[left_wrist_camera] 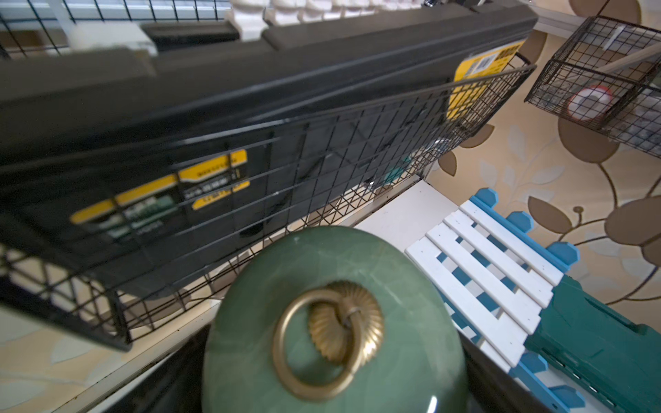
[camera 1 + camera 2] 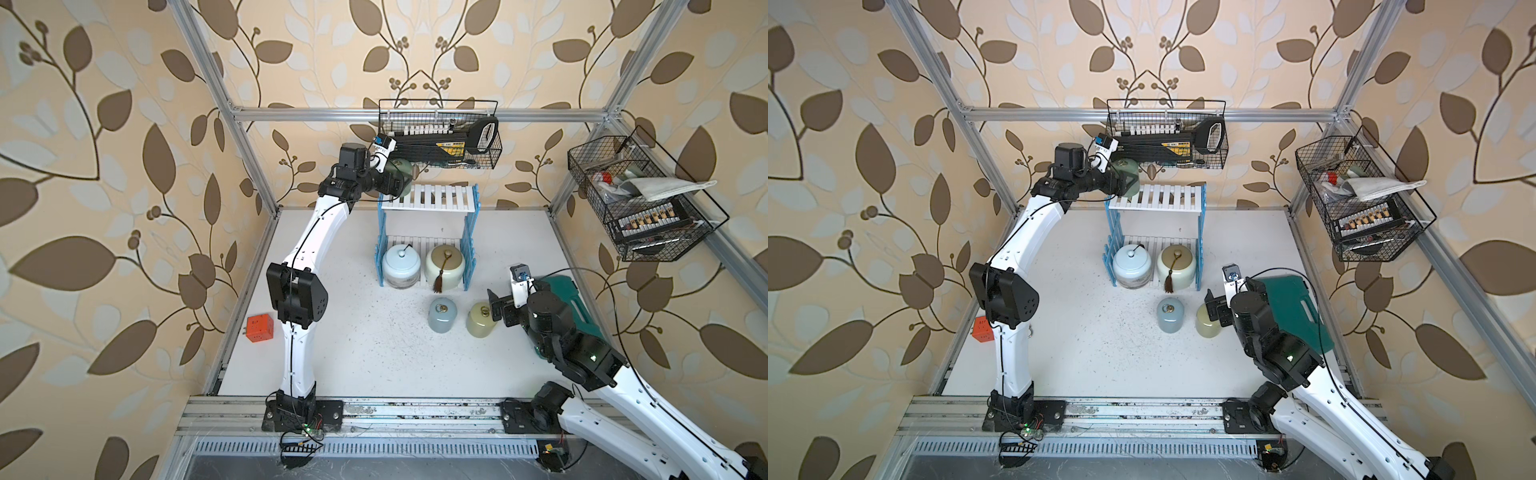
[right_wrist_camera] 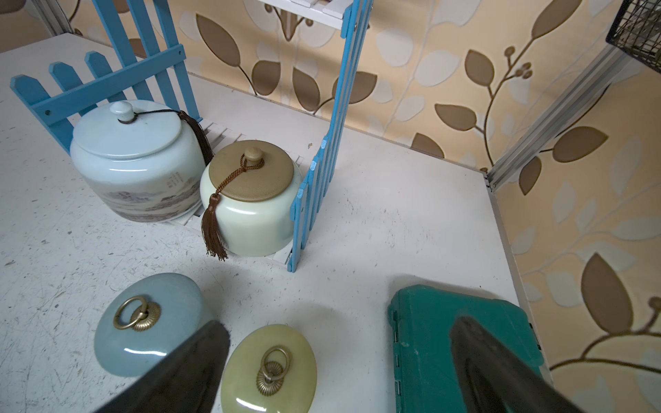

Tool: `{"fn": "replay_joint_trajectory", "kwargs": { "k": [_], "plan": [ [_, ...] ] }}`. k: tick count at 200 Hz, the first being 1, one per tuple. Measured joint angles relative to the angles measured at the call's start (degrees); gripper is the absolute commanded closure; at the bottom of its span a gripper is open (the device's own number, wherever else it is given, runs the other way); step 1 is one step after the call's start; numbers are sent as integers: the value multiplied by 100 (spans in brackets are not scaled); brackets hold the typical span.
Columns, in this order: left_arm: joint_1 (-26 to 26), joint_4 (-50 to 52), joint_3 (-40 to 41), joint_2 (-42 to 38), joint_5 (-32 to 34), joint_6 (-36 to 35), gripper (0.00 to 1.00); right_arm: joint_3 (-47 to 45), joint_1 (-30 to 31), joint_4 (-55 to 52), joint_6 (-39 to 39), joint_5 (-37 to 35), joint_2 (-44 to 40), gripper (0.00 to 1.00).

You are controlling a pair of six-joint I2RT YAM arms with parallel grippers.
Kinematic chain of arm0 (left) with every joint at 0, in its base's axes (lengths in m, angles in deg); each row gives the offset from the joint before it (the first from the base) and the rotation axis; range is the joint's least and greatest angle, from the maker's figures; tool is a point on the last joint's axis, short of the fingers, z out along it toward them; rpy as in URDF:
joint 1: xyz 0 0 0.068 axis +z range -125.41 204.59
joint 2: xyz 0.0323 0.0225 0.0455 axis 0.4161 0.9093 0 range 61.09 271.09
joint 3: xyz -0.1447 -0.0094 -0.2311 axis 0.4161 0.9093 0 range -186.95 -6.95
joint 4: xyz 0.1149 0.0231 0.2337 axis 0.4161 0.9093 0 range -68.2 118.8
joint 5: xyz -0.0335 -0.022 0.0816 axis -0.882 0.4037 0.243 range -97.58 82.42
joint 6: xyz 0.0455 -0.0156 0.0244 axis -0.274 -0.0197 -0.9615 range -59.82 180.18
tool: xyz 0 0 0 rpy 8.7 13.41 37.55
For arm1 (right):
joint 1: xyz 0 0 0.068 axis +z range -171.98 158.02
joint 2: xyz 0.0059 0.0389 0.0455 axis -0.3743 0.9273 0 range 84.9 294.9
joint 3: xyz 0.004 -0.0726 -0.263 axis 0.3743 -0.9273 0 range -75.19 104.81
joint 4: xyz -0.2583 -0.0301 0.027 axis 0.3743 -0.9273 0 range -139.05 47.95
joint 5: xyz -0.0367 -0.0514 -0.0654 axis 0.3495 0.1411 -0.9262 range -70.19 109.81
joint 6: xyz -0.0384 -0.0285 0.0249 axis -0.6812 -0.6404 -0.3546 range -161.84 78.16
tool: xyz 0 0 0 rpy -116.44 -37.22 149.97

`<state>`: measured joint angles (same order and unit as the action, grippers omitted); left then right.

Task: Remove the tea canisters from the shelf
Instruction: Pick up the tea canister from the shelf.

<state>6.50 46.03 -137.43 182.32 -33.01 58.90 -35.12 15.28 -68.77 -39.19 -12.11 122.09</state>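
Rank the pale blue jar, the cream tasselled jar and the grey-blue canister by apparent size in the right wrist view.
1. pale blue jar, clearly largest.
2. cream tasselled jar and grey-blue canister: about alike here; the canister sits nearer the camera, so I won't rank them.

Robot body: 2 arms, white links, black joints.
Left arm (image 2: pixel 328 232) and right arm (image 2: pixel 665 428) carry white shells with small screw holes, black motor housings and a thin black cable along each link; black base plates (image 2: pixel 332 411) show bolt heads; right claw (image 3: pixel 339 357) fingers (image 3: pixel 193 364) matte black.
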Motion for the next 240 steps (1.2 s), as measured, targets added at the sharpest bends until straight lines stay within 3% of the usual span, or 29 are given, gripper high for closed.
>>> {"fn": "replay_joint_trajectory", "kwargs": {
  "k": [45,138,188,213,240],
  "plan": [
    [9,-168,-122,133,-166,-17,31,0,-7,2,-13,0,0,1],
    [11,-133,-61,87,-490,-199,60,0,-7,9,-33,0,-7,1],
    [11,-136,944,-675,-704,-367,58,0,-17,42,-39,0,-61,1],
    [9,-122,1248,-909,-817,-428,46,-2,-22,42,-39,-2,-74,1],
    [9,-210,1419,-997,-863,-461,25,-2,-22,39,-39,-2,-76,1]
  ]
}}
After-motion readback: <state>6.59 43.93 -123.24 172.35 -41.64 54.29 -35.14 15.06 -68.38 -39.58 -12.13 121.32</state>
